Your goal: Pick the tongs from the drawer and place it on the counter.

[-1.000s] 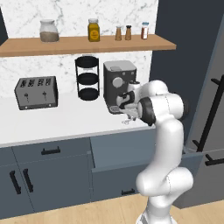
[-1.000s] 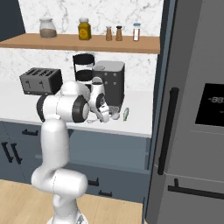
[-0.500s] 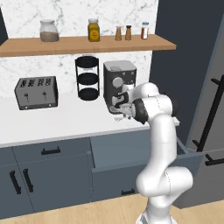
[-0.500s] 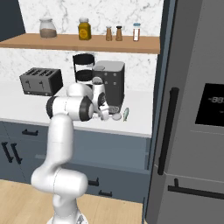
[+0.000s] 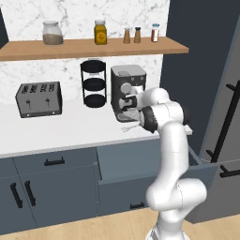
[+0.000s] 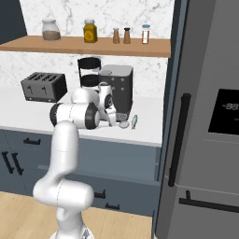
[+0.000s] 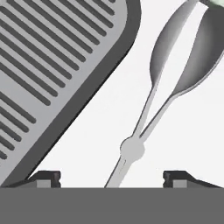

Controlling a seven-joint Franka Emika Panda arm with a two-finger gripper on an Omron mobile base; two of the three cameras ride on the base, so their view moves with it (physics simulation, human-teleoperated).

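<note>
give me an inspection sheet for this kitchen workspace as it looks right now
surface: white counter, smooth, over blue-grey cabinets
job's things: tongs lie flat on the counter beside the coffee machine's ribbed drip tray; drawer stands open below the counter edge
clutter: toaster, black tiered rack, coffee machine, and a small greenish object beyond the tongs
grippers: gripper open over the tongs' joined end, finger tips either side, not touching
cables: nothing seen
surroundings: wooden shelf with jars and shakers, marble backsplash, dark fridge at right
</note>
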